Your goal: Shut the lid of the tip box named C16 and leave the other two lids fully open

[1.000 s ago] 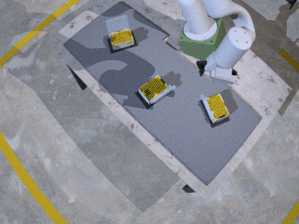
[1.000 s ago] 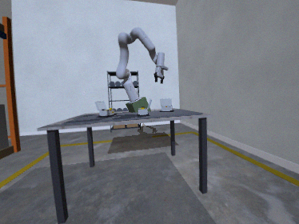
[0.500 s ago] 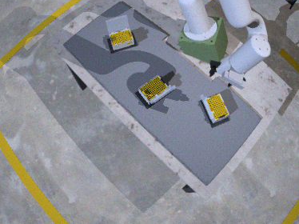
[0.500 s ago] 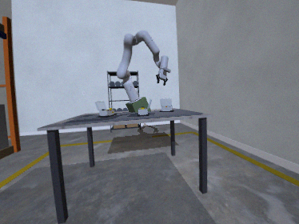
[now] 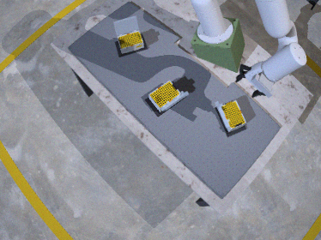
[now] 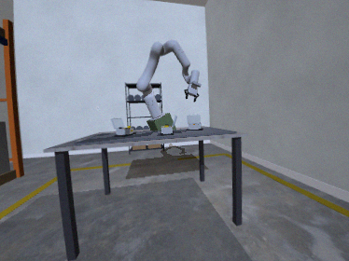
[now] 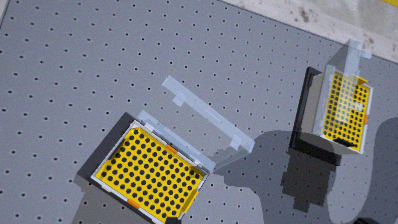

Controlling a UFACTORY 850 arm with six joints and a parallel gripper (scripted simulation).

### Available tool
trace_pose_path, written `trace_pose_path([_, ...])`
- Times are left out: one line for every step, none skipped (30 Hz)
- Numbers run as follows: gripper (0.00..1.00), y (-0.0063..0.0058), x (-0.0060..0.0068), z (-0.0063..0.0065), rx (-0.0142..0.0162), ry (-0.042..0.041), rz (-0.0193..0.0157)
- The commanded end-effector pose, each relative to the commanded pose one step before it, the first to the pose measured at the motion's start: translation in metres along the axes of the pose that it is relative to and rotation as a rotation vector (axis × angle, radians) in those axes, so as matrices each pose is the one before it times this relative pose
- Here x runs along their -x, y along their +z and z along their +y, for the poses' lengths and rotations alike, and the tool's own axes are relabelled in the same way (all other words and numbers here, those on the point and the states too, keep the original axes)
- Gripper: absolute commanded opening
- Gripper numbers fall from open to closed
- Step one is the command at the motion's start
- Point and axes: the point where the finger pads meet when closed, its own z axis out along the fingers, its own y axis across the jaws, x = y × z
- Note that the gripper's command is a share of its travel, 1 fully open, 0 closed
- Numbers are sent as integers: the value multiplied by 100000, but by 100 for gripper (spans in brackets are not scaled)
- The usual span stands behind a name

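The top view looks straight down on the whole table [image 5: 281,107]; the exterior stands far off, low; the wrist looks down close, sharing two boxes.

Three open tip boxes [image 5: 163,95] sit on the grey mat [image 5: 129,73]; the spread hand [image 5: 250,78] hovers beside it.

Three tip boxes: yellow tip racks [image 7: 151,175] patterned with black hole grid, white rims, small orange tabs; clear translucent lids [image 7: 207,115]. Black holder plates [image 7: 306,111] beneath. Grey perforated mat [image 5: 129,70] with regular dark dot pattern. Arm white, glossy [image 5: 209,13]; dark gripper [image 5: 251,80]; green block base [image 5: 233,47]. Floor mottled grey concrete, yellow stripe lines [image 5: 26,189]. Orange post [image 6: 10,98] at left wall.
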Motion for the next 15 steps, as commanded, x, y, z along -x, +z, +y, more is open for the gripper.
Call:
trace_pose_path([100,12,998,-1716,3509,8884,5360])
trace_pose_path([100,-2,-1,-2,1,0,0])
trace_pose_path([100,0,319,-385,756,2750,1722])
trace_pose_path([100,-14,326,-384,702,2538,1589])
trace_pose_path([100,-1,98,-99,-3,0,0])
trace_pose_path([100,-16,344,-368,588,2746,1794])
trace_pose_path([100,-20,355,-352,554,2600,1700])
trace_pose_path([100,-3,109,-94,-4,0,0])
trace_pose_path([100,-2,-1,-2,1,0,0])
trace_pose_path([100,-22,372,-334,406,2741,1849])
trace_pose_path([100,0,0,0,0,0,0])
trace_pose_path([100,0,0,0,0,0,0])
trace_pose_path([100,-29,384,-322,287,2739,1876])
trace_pose_path([100,-34,393,-307,285,2739,1876])
trace_pose_path([100,-48,399,-304,279,2647,1813])
